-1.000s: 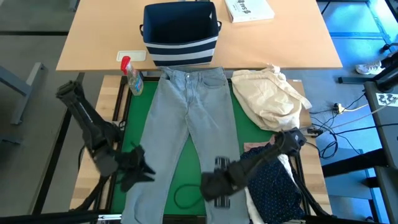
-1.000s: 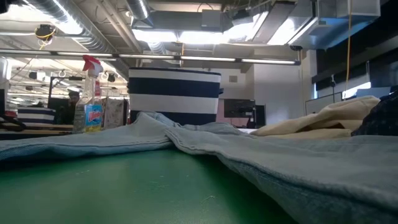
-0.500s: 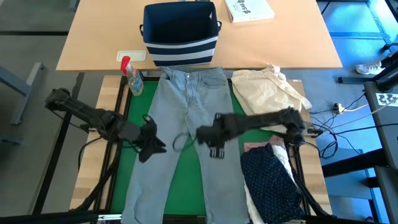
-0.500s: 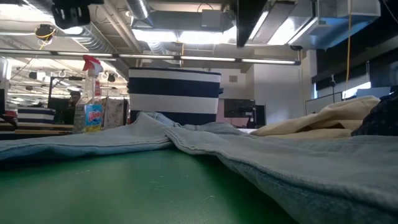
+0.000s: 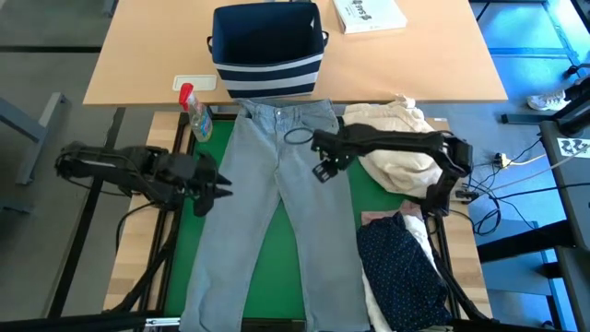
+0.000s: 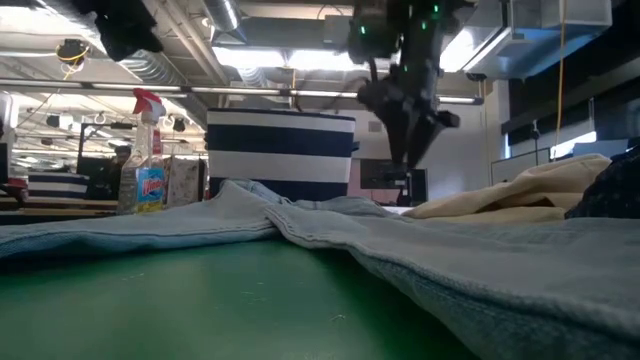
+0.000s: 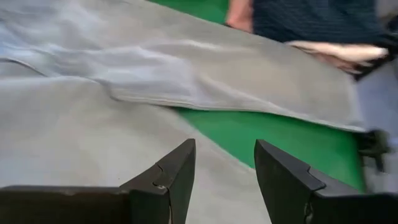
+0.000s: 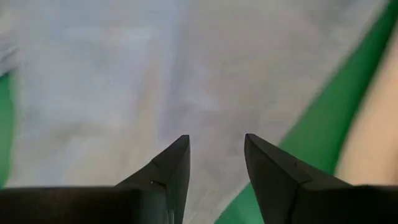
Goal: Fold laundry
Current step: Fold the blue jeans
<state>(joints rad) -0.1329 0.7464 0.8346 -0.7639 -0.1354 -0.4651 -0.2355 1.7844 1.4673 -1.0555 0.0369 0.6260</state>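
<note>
Light grey denim jeans flat, unfolded on green mat | left gripper, right gripper both parted, empty, above jeans | folding not yet begun; navy dotted shirt waiting.

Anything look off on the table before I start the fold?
Mostly tidy: the grey jeans lie flat, legs apart, on the green mat. One oddity: a spray bottle sits close beside the waistband's corner, near the left gripper. Right gripper hovers empty above the hip.

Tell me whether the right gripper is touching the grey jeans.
Apart. In the low view the right gripper hangs in the air with background showing beneath it, clear of the grey jeans; its jaws stand open and empty.
</note>
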